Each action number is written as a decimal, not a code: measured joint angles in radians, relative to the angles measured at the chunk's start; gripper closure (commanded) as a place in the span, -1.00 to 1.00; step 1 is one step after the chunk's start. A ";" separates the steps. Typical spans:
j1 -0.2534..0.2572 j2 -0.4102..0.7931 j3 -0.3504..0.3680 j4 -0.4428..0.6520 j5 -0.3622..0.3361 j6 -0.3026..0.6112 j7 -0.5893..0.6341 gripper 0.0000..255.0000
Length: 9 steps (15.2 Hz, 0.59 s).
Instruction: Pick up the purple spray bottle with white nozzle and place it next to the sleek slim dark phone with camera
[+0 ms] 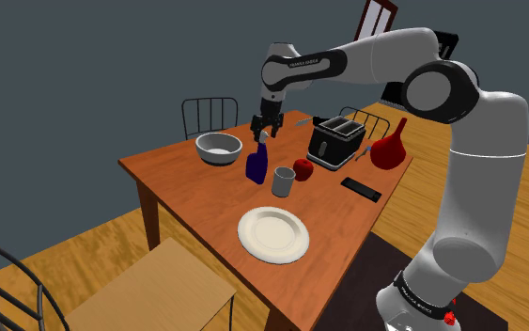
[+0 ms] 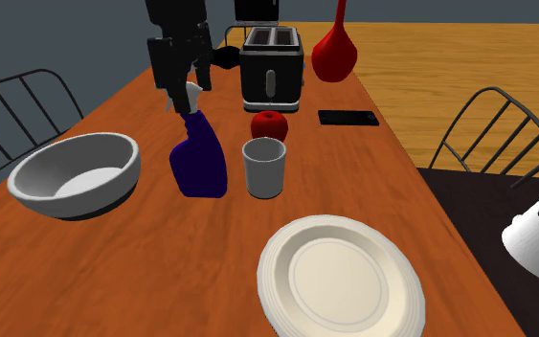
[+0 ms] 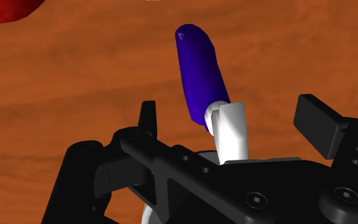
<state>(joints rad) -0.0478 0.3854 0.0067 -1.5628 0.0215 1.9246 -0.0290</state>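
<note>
Purple spray bottle [image 2: 198,165], white nozzle [image 3: 229,130], red apple [image 2: 269,124]

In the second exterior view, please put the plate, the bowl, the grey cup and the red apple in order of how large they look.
1. white plate, though it is nearest the camera
2. bowl
3. grey cup
4. red apple

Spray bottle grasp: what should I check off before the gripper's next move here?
1. Spray bottle upright on table: ok.
2. Gripper open, white nozzle between its fingers: ok.
3. Fingers touching the nozzle: not ok, they stand apart from it.
4. Mug clear of the bottle: ok, close but apart.
5. Bare table beside phone for placing: ok.
6. Gripper low enough for a firm hold: cannot tell.
</note>
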 measured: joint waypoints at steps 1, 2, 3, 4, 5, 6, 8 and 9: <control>0.000 0.000 0.000 0.000 0.000 0.000 0.000 -1.00; 0.000 0.000 0.000 0.000 0.000 0.001 0.000 -1.00; 0.000 0.000 0.000 0.000 0.000 0.001 0.000 1.00; 0.000 0.000 0.000 0.000 0.000 0.001 0.000 1.00; 0.000 0.000 0.000 0.000 0.000 0.001 0.000 1.00; 0.000 0.000 0.000 0.000 0.000 0.001 0.000 1.00; 0.000 0.000 0.000 0.000 0.000 0.001 0.000 1.00; 0.000 0.000 0.000 0.000 0.000 0.001 0.000 1.00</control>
<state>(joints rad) -0.0478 0.3853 0.0066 -1.5631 0.0215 1.9253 -0.0291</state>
